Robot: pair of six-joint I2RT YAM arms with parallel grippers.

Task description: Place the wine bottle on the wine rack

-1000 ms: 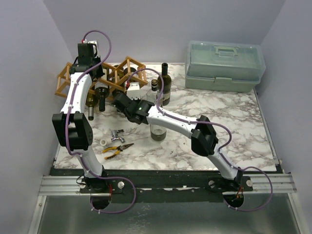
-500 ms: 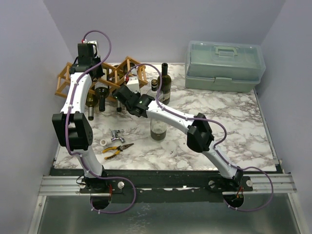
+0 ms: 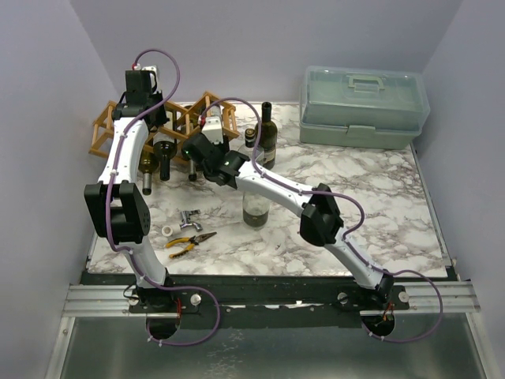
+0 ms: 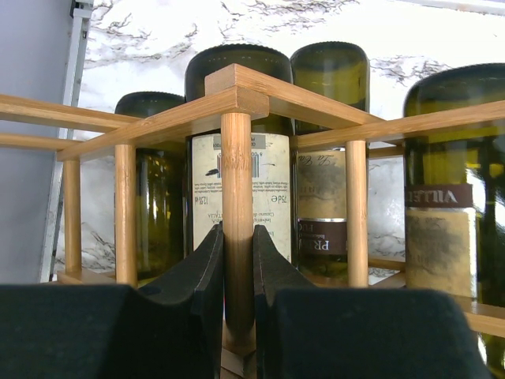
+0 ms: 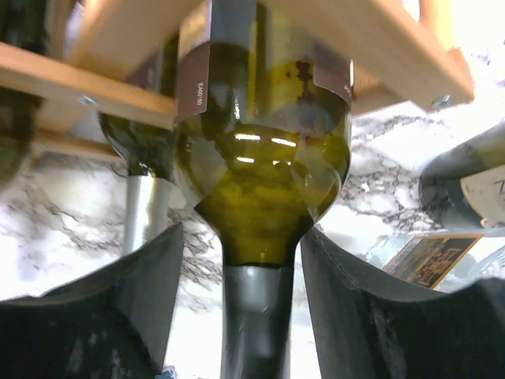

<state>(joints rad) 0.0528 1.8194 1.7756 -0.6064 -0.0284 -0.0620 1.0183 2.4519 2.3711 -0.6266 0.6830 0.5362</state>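
Green glass wine bottle (image 5: 264,181): lying in wine rack (image 3: 110,130), far-left corner of tabletop (image 3: 379,189). Right gripper (image 5: 241,233): fingers parted, clear of its neck; best drawn straight back. Left gripper (image 4: 238,233): clenched on one rack upright, steadying.

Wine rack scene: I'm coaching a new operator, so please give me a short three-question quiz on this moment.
1. True or false: the left arm's jaws are closed on an upright stick of the wine rack.
2. In the right wrist view, the right arm's jaws are: A) closed on a tool; B) open, one on each side of the neck of the wine bottle; C) closed on a rack stick.
3. Which yellow-handled tool lies on the table near the left arm?
Key: 1 true; 2 B; 3 the pliers.
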